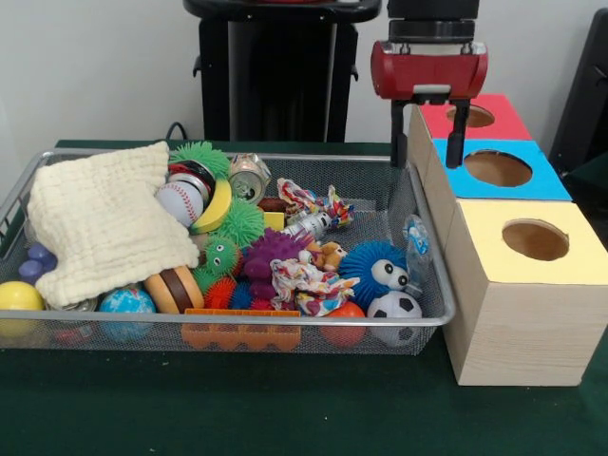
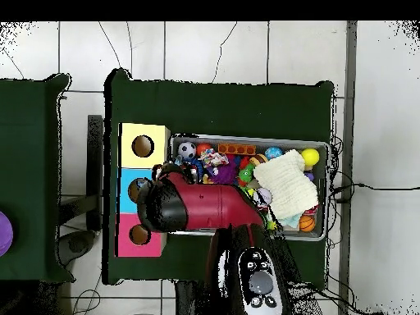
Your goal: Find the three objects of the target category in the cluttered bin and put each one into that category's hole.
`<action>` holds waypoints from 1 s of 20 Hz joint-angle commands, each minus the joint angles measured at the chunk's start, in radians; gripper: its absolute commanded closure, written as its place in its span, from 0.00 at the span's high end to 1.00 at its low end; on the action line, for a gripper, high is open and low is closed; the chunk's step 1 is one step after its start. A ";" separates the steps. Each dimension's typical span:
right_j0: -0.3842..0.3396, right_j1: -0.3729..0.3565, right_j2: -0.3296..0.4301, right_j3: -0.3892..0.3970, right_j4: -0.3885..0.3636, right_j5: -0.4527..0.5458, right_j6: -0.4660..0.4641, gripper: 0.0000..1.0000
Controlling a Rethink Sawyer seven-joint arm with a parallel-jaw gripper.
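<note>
My gripper hangs open and empty above the seam between the wire bin and the wooden box, just left of the blue hole. The box also has a red hole behind and a yellow hole in front. The bin holds a soccer ball, a baseball, a globe ball, a yellow ball, spiky green and purple toys, a blue fuzzy creature, a can and a rope toy. In the overhead view the arm's head hides the gripper.
A cream cloth covers the bin's left part and whatever lies under it. An orange brick and a burger toy lie at the bin's front. Seen from above, the box stands left of the bin.
</note>
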 commanded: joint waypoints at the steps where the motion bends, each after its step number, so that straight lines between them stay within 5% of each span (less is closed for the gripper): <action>1: 0.062 0.004 -0.040 -0.058 0.051 0.146 0.189 1.00; 13: 0.108 0.129 -0.089 -0.028 0.050 -0.093 0.225 1.00; 20: 0.142 0.168 -0.123 -0.031 0.072 -0.153 0.236 1.00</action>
